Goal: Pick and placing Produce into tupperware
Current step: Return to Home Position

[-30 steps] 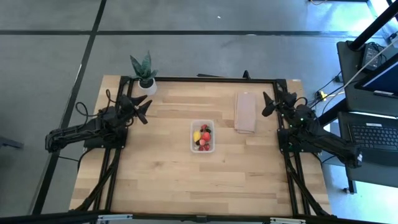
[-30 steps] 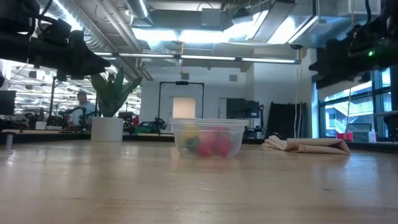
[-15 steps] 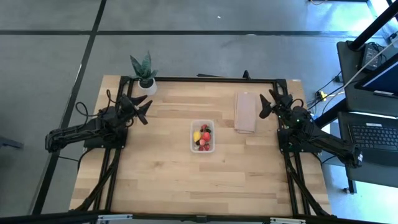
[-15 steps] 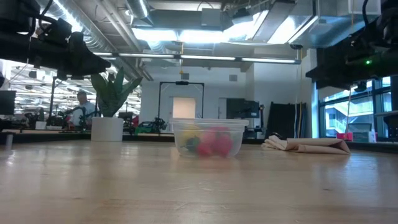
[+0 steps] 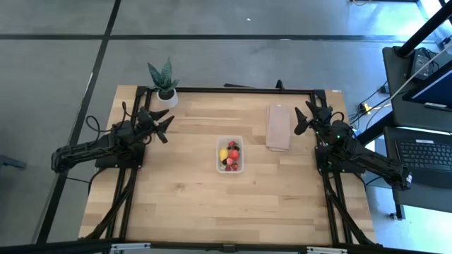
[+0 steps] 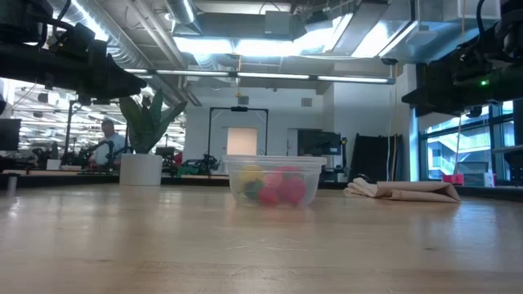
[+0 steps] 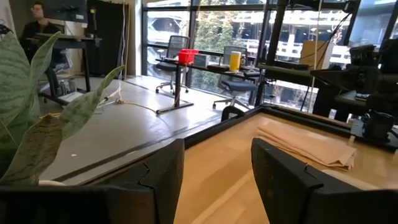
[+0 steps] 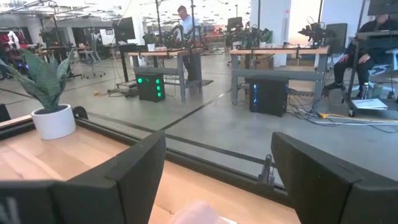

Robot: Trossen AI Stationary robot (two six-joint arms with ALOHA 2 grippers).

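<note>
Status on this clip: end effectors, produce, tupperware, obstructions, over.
Left end effector open, empty, above table's left side. Right end effector open, empty, above right side. Produce inside tupperware at table centre. Nothing in the way.

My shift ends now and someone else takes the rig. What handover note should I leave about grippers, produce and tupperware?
Left gripper: open, empty, raised near the left edge of the table.
Right gripper: open, empty, raised near the right edge.
Produce: inside the tupperware at mid-table; none shows outside it.
Done: the packing, apparently.
Left: probably only the return home.
</note>
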